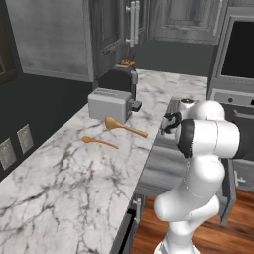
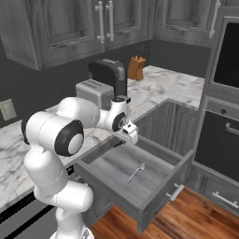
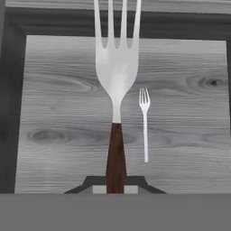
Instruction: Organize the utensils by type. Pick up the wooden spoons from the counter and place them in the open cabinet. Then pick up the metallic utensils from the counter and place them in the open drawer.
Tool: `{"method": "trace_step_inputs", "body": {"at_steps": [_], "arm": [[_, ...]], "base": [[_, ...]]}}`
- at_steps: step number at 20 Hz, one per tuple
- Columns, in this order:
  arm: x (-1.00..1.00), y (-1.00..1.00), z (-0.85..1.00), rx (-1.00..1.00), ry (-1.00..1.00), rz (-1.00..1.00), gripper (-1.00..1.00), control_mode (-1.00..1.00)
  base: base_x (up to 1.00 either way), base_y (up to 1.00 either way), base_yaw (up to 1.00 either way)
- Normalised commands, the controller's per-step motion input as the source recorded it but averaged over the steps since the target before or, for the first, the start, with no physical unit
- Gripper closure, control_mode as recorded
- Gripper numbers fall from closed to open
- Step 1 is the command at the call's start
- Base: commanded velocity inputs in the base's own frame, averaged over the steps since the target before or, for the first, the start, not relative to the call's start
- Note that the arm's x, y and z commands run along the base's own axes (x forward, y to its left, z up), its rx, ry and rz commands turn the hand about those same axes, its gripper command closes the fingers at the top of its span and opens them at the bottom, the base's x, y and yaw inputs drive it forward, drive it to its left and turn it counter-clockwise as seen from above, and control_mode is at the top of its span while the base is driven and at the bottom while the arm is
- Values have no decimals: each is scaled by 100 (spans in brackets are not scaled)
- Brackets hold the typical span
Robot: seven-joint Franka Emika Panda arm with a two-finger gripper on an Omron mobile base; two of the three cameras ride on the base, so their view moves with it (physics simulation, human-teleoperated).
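Holding wood-handled fork (image 3: 116, 76) over the open drawer (image 2: 165, 186).
My gripper (image 3: 116, 182) is clamped on its brown handle, tines pointing away. Small all-metal fork (image 3: 145, 122) lies flat on drawer floor. Both wooden spoons (image 1: 124, 127) on the counter (image 1: 74, 173) beside the toaster (image 1: 109, 104).

arm folded at the elbow, forearm reaching forward, wrist bent down. gripper (image 2: 131, 135) hangs above the open drawer (image 2: 161, 186), over its rear half, fingers closed on a brown-handled fork (image 3: 116, 85).
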Motion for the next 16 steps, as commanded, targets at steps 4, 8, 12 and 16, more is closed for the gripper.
{"method": "trace_step_inputs", "body": {"at_steps": [4,8,12,16], "arm": [[-11,-38,-30,0,3,0,100,-100],[-2,-20,-59,0,0,0,100,-100],[0,-3,-50,1,0,0,100,-100],[0,-5,-42,3,0,0,100,-100]], "base": [[0,0,0],[0,0,0],[0,0,0],[0,0,0]]}}
